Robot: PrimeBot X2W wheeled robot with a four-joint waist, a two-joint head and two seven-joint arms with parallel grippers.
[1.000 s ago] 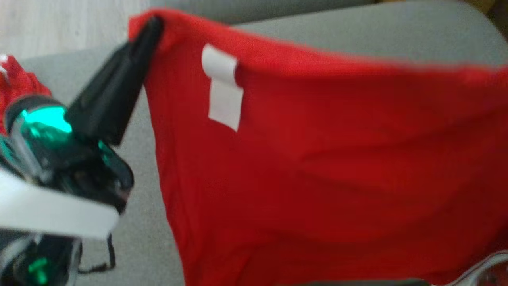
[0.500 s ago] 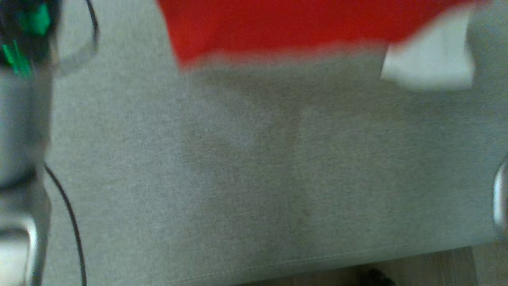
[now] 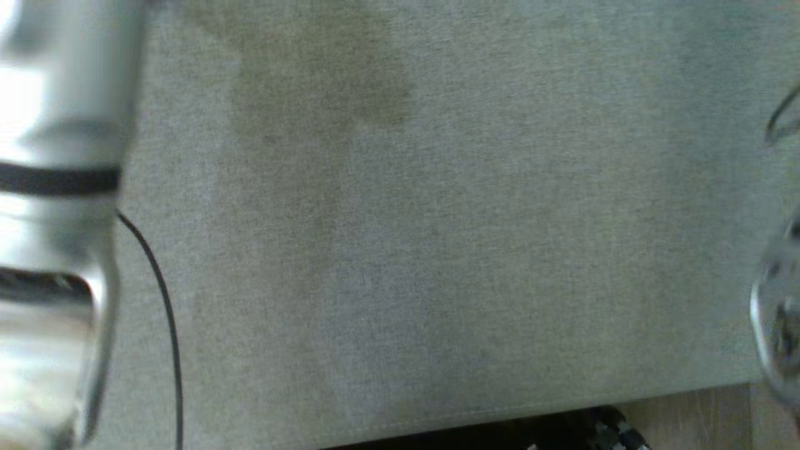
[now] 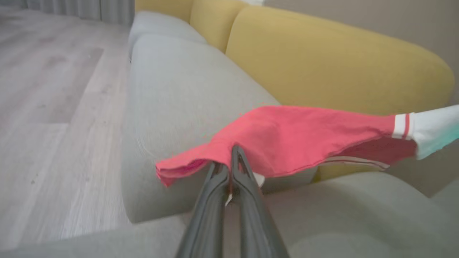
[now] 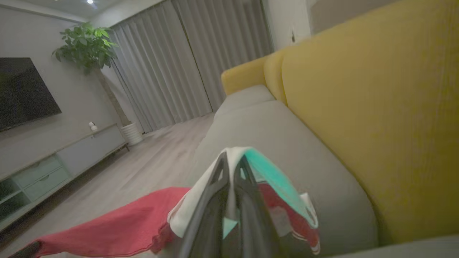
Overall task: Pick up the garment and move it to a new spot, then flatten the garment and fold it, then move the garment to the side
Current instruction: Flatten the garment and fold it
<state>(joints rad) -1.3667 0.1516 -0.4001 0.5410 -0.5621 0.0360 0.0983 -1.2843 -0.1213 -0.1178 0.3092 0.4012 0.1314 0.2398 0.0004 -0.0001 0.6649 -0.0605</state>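
Observation:
The garment (image 4: 304,132) is red with a white end, and it hangs stretched in the air over the grey sofa seat (image 4: 179,93). In the left wrist view my left gripper (image 4: 231,157) is shut on its red hem. In the right wrist view my right gripper (image 5: 233,161) is shut on the white end (image 5: 272,175), and the red cloth (image 5: 118,225) trails off to the lower left. The head view looks down on bare grey seat (image 3: 437,250), with my pale left forearm (image 3: 56,219) at the left edge.
A yellow backrest (image 4: 322,61) runs behind the grey seat. Wooden floor (image 4: 53,107) lies off the sofa's front edge (image 3: 500,415). A thin black cable (image 3: 162,300) hangs beside my left forearm. A TV (image 5: 21,93), a low cabinet (image 5: 53,161), a plant (image 5: 86,43) and curtains (image 5: 193,61) stand farther off.
The red garment and the left gripper have slid out of the top of the head camera's picture. Both grips on the garment hold as before.

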